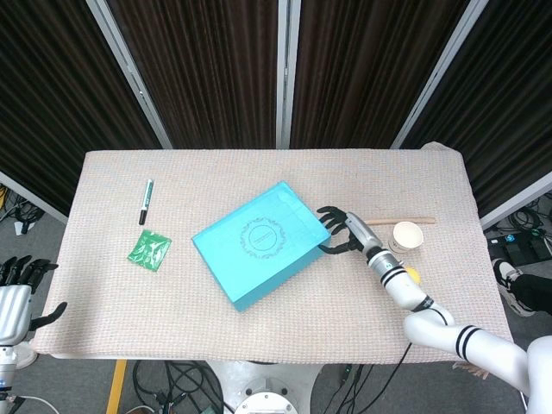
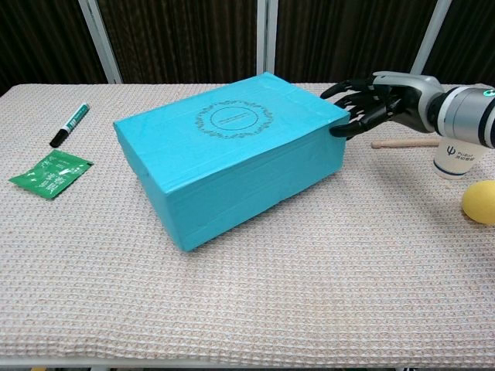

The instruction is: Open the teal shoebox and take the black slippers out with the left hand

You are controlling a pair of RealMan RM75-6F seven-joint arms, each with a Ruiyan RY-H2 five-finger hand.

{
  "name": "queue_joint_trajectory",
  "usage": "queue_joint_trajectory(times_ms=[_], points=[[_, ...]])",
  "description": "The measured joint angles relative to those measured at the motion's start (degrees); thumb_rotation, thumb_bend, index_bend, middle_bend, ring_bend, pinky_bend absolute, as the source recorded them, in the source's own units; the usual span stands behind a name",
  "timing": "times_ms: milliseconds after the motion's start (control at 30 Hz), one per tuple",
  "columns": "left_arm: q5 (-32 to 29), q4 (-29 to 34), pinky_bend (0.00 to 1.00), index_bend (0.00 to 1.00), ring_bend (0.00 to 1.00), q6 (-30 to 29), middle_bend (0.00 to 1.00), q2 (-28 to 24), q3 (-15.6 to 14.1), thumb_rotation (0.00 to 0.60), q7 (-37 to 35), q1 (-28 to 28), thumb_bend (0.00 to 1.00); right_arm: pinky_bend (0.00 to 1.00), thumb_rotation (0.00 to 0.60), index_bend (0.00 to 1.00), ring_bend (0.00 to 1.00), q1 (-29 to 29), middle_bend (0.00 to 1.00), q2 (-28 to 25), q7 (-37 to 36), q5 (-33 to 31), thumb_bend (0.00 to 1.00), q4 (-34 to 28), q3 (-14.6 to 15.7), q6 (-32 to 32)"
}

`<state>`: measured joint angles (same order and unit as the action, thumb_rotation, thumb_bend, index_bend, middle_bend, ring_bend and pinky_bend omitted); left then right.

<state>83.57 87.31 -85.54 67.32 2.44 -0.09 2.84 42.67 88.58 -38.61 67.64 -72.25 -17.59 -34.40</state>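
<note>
The teal shoebox (image 1: pixel 259 242) (image 2: pixel 228 154) lies closed in the middle of the table, its lid with a round ornament facing up. My right hand (image 1: pixel 342 231) (image 2: pixel 370 102) has its fingers spread and touches the box's right end, holding nothing. My left hand (image 1: pixel 15 291) hangs beyond the table's near left corner, fingers apart and empty; the chest view does not show it. No black slippers are visible.
A marker pen (image 1: pixel 145 201) (image 2: pixel 70 124) and a green sachet (image 1: pixel 149 249) (image 2: pixel 51 173) lie at the left. At the right are a paper cup (image 1: pixel 407 235) (image 2: pixel 457 158), a yellow ball (image 2: pixel 479 202) and a wooden stick (image 1: pixel 393 220) (image 2: pixel 404 143).
</note>
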Motion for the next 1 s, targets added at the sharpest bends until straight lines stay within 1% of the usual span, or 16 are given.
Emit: queue_joint_trajectory(times_ms=[133, 233, 333, 400, 433, 467, 567, 667, 733, 867, 1000], points=[[0.6, -0.4, 0.08, 0.25, 0.10, 0.2, 0.19, -0.3, 0.0, 0.600, -0.5, 0.4, 0.18, 0.37, 0.600, 0.21, 0.30, 1.0, 0.27, 1.6, -0.1, -0.9, 0.11, -0.8, -1.0, 0.5], [1.8, -0.8, 0.08, 0.25, 0.10, 1.2, 0.19, -0.6, 0.0, 0.600, -1.1, 1.6, 0.18, 0.37, 0.600, 0.20, 0.28, 2.2, 0.24, 2.4, -0.5, -1.1, 0.12, -0.2, -2.1, 1.0], [3.6, -1.5, 0.08, 0.25, 0.10, 2.6, 0.19, -0.7, 0.2, 0.600, -2.7, 3.4, 0.18, 0.35, 0.600, 0.12, 0.22, 3.6, 0.15, 1.7, -0.5, -0.9, 0.12, 0.1, -3.0, 2.4], [4.7, -1.9, 0.08, 0.25, 0.10, 3.9, 0.19, -0.8, 0.4, 0.600, -4.0, 5.1, 0.18, 0.28, 0.600, 0.03, 0.14, 4.1, 0.08, 0.0, -0.1, -0.5, 0.13, -0.4, -3.2, 3.1], [5.3, -2.1, 0.08, 0.24, 0.10, 4.3, 0.19, -0.7, 0.6, 0.600, -4.5, 6.0, 0.18, 0.26, 0.600, 0.01, 0.13, 4.2, 0.06, -1.1, 0.2, -0.3, 0.13, -0.9, -3.3, 3.6], [6.4, -2.6, 0.09, 0.24, 0.10, 5.0, 0.19, -0.5, 0.8, 0.600, -5.1, 7.3, 0.18, 0.25, 0.600, 0.00, 0.11, 4.3, 0.04, -2.8, 0.6, 0.0, 0.13, -1.7, -3.5, 4.0], [9.1, -4.0, 0.09, 0.21, 0.10, 7.0, 0.19, 1.0, 1.0, 0.600, -6.1, 10.8, 0.18, 0.24, 0.600, 0.00, 0.10, 3.8, 0.04, -8.2, 1.7, 1.0, 0.13, -5.3, -4.3, 3.4], [11.8, -5.8, 0.09, 0.18, 0.10, 8.9, 0.19, 3.6, 1.1, 0.600, -6.2, 13.9, 0.17, 0.24, 0.600, 0.00, 0.10, 2.2, 0.04, -14.4, 2.7, 2.0, 0.13, -10.5, -5.5, 0.3], [13.1, -7.3, 0.09, 0.16, 0.10, 9.7, 0.17, 5.5, 1.1, 0.600, -6.4, 15.7, 0.17, 0.24, 0.600, 0.00, 0.10, 0.8, 0.04, -18.4, 3.7, 2.4, 0.13, -13.5, -6.1, -1.9], [15.8, -12.4, 0.10, 0.14, 0.10, 10.8, 0.14, 10.4, 1.1, 0.600, -6.3, 19.1, 0.17, 0.24, 0.600, 0.00, 0.10, -3.1, 0.04, -27.4, 6.3, 2.8, 0.13, -20.3, -6.7, -6.1], [17.9, -18.3, 0.11, 0.11, 0.07, 10.6, 0.09, 15.8, 0.9, 0.600, -5.6, 21.3, 0.17, 0.24, 0.600, 0.00, 0.10, -7.5, 0.04, -33.8, 7.2, 2.9, 0.13, -25.2, -6.2, -9.0]])
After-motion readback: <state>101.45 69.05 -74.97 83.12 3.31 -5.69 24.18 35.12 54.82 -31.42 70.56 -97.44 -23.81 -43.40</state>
